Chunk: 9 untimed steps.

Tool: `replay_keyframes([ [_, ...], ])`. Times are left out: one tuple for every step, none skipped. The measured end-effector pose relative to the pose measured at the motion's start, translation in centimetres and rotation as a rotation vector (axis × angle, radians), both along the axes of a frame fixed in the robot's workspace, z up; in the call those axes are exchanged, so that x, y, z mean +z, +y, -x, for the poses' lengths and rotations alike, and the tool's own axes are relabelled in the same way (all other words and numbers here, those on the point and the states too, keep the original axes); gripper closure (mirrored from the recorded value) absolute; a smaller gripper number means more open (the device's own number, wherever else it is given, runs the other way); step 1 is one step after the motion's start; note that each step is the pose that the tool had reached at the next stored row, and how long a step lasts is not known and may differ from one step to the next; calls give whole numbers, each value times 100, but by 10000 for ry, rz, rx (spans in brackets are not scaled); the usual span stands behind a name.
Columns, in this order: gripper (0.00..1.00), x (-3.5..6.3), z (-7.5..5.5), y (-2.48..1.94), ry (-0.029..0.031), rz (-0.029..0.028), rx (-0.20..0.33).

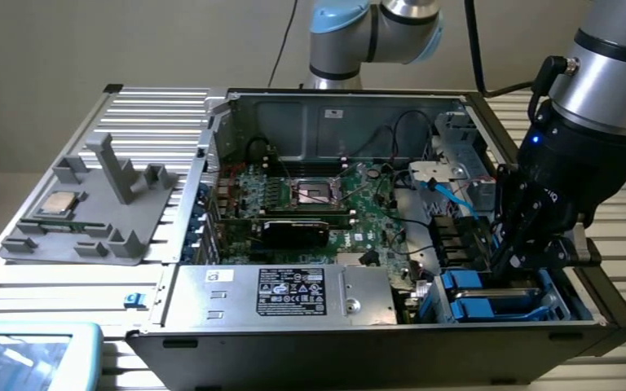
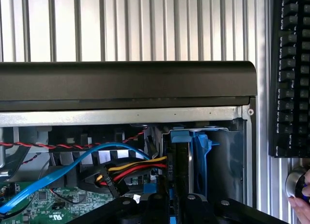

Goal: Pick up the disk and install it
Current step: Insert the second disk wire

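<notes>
We find the claw [image 1: 525, 257] lowered into the drive bay [image 1: 574, 305] at the front corner of the open computer case [image 1: 324, 122], on the exterior view's right. Its fingers are pressed nearly together, and in the wrist view they appear to pinch the edge of the disk [image 2: 181, 161], which stands on edge in its blue carrier inside the bay.

Risks, in our judgement: the carrier could bind against the bay wall if it sits tilted, and forcing it may bend the frame. The blue data cable [image 2: 58, 173] and the red-yellow power lead [image 2: 131, 168] lie just beside the disk and could be snagged or pinched.

Containers: the case holds the motherboard [image 1: 324, 204], the labelled power-supply box [image 1: 291, 293] and another blue carrier [image 1: 476, 308] in the bay. The grey tray [image 1: 85, 232] on the bench [image 1: 150, 122] holds a square processor chip [image 1: 58, 204].
</notes>
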State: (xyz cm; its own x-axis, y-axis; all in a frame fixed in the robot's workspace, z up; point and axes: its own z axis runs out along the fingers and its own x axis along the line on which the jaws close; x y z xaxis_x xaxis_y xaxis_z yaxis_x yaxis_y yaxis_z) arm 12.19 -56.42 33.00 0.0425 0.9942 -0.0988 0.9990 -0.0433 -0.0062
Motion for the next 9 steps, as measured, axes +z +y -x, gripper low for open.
replay_keyframes([
  [83, -2, 0, 1, -1, -7, 1],
  [83, -12, 0, 1, -2, -30, 1],
  [77, -13, 0, 0, -1, -26, 0],
  [71, -3, 0, 0, 0, -7, 1],
  [71, 5, 0, 0, 0, 1, 0],
  [64, 16, 0, 0, 0, -2, 0],
  [58, 37, 0, 0, 0, 0, -1],
  [53, 59, 0, 0, -1, 1, -7],
  [53, 85, 0, 0, 0, 1, -13],
])
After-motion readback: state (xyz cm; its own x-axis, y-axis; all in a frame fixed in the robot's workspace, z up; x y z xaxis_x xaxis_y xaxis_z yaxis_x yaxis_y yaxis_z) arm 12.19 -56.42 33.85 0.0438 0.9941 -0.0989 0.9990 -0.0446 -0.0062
